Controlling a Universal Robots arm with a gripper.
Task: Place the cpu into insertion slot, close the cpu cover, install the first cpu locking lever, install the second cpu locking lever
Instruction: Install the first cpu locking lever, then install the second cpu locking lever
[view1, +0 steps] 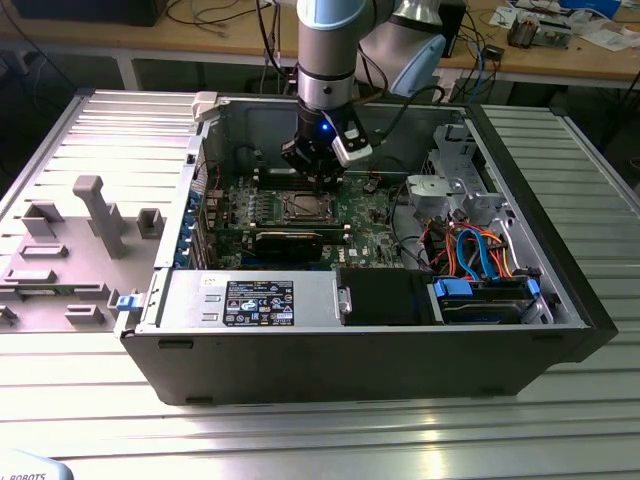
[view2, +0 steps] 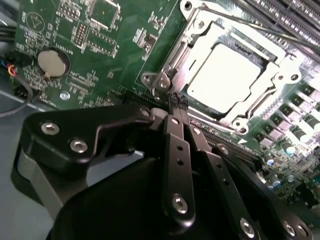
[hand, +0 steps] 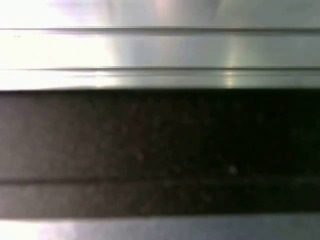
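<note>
Going left to right in the second wrist view: a coin battery (view2: 54, 63) sits on the green board (view2: 100, 45). The gripper (view2: 177, 102) is clenched, its fingers pressed together with nothing between them, the tips just beside the socket's near corner. At about two o'clock from the tips, the cpu (view2: 226, 75) lies seated in the insertion slot (view2: 170, 65), with the cpu cover (view2: 280, 75) down around it. The chip looks light, stiff and fragile, probably best held by its edges. Thin wire levers and memory slots crowd the socket.
</note>
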